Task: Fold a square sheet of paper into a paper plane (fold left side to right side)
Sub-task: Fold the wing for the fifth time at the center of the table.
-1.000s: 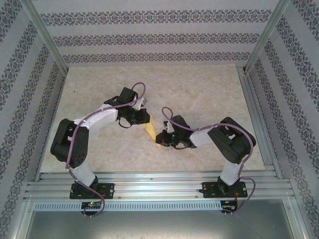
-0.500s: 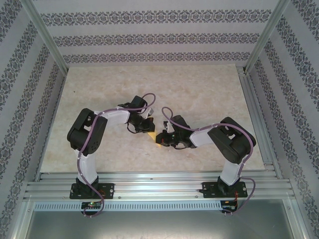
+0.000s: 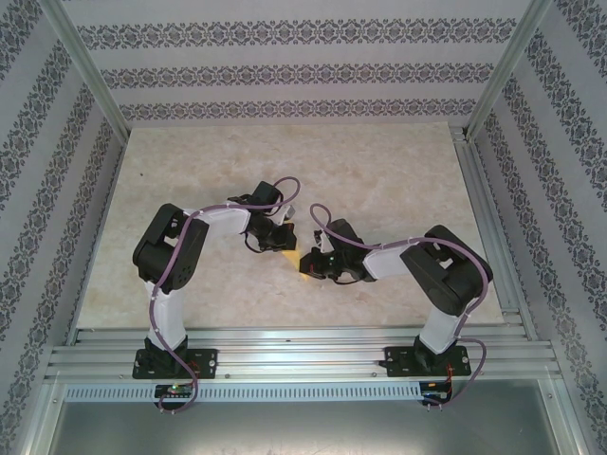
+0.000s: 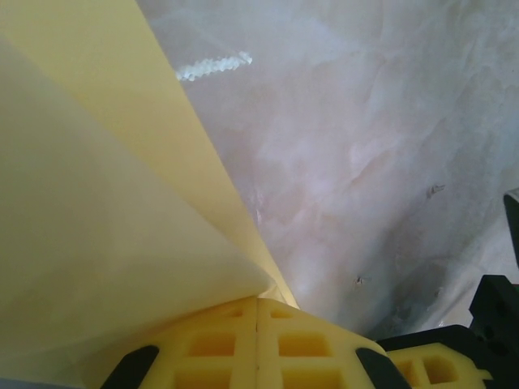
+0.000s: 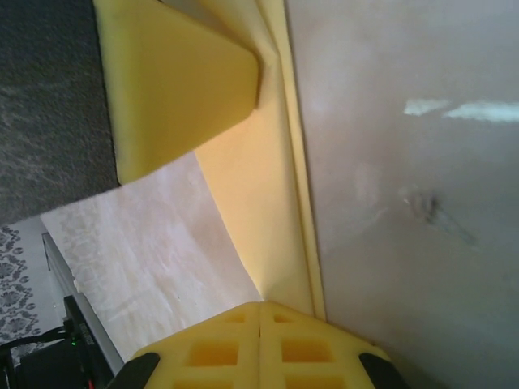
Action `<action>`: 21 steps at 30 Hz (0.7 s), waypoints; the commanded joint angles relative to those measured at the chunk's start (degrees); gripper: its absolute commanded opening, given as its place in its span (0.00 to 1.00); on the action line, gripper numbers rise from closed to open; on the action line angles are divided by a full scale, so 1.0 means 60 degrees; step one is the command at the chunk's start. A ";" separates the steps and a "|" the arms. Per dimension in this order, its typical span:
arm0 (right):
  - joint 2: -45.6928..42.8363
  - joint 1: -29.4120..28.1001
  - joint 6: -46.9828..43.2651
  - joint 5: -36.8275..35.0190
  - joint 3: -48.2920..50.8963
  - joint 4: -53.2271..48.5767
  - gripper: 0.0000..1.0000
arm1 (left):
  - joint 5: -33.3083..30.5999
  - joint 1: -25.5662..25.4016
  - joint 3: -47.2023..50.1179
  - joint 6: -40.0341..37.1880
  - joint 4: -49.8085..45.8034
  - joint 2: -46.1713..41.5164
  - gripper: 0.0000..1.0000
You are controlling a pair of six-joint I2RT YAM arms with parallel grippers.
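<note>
Yellow paper between two bent arms

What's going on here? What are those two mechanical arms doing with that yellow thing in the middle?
They are partway through folding a paper plane from a thin mustard-yellow sheet of paper. The left gripper has its fingers closed on one part of the sheet. The right gripper pinches another part close beside it, over the middle of the pale marbled table. The paper is bent into layers between them rather than lying flat, and no finished plane shape shows yet.
</note>
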State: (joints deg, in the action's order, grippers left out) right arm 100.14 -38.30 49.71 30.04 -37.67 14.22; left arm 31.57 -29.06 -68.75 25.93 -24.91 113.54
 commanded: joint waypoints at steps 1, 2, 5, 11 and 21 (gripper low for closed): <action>-0.0897 0.0248 -0.0371 -0.0186 0.0019 -0.0961 0.04 | -0.1052 -0.0041 0.0245 -0.0409 -0.0008 0.0457 0.00; -0.1116 0.0328 -0.0383 -0.0125 -0.0043 -0.0976 0.04 | -0.1075 -0.0032 0.0269 -0.0427 -0.0009 0.0457 0.00; -0.1221 0.0401 -0.0562 -0.0131 -0.0453 -0.1406 0.04 | -0.1106 -0.0042 0.0351 -0.0455 -0.0009 0.0432 0.00; -0.0194 0.0384 -0.0381 0.0031 -0.1055 -0.1050 0.02 | -0.1116 -0.0053 0.0338 -0.0438 0.0049 0.0426 0.00; 0.0509 0.0050 -0.0258 0.0177 -0.1177 -0.0665 0.02 | -0.1156 -0.0066 0.0183 -0.0477 -0.0103 0.0501 0.00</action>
State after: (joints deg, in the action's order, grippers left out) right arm 102.85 -37.43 48.16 30.17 -43.79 8.16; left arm 31.57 -29.08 -68.58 24.64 -24.64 113.54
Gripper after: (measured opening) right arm 0.041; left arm 0.052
